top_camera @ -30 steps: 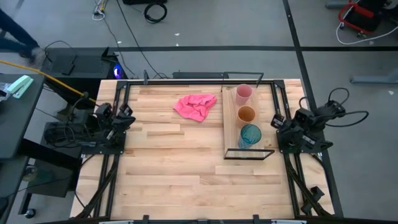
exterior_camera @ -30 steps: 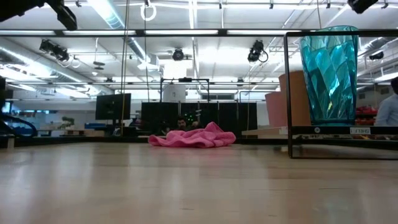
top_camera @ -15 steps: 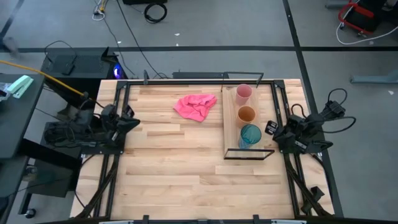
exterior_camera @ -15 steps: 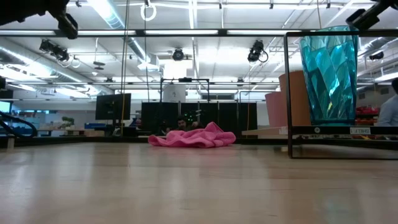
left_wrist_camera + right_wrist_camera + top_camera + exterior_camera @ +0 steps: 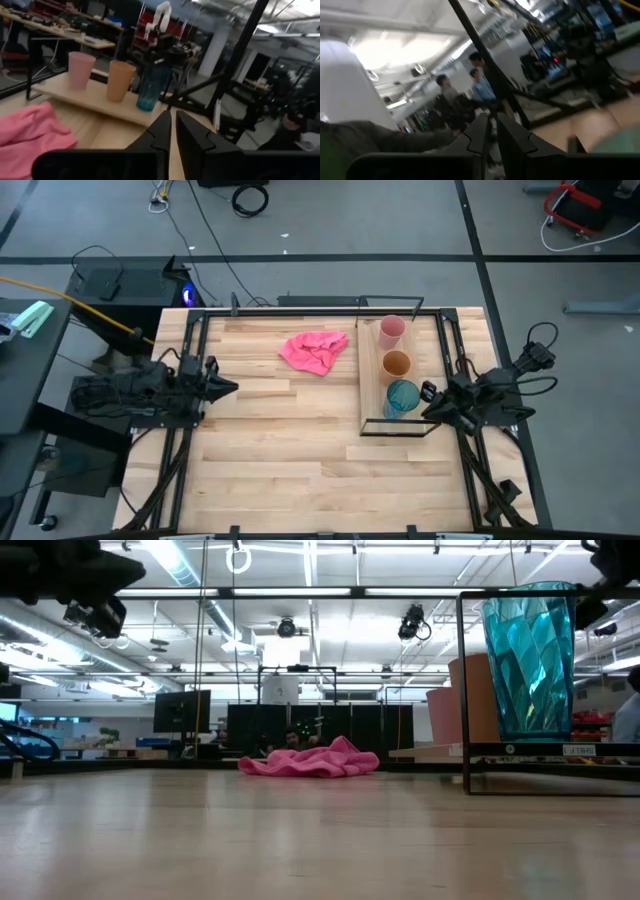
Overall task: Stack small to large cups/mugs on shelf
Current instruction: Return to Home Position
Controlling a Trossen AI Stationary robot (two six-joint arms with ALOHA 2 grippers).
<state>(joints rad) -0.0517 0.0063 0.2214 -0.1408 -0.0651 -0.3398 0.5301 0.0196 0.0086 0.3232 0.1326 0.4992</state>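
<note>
Shelf: orange cup, pink cup part-hidden behind teal cup (low view) | left claw clenched, right claw part open

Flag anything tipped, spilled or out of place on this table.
Nothing stands out. The pink cup, orange cup and teal cup stand upright in a row on the shelf; the crumpled pink cloth lies on the tabletop beside it.

Orange cup largely hidden behind teal cup in low view, pink cup a sliver beyond, shelf cut off at right edge, people blurred.
</note>
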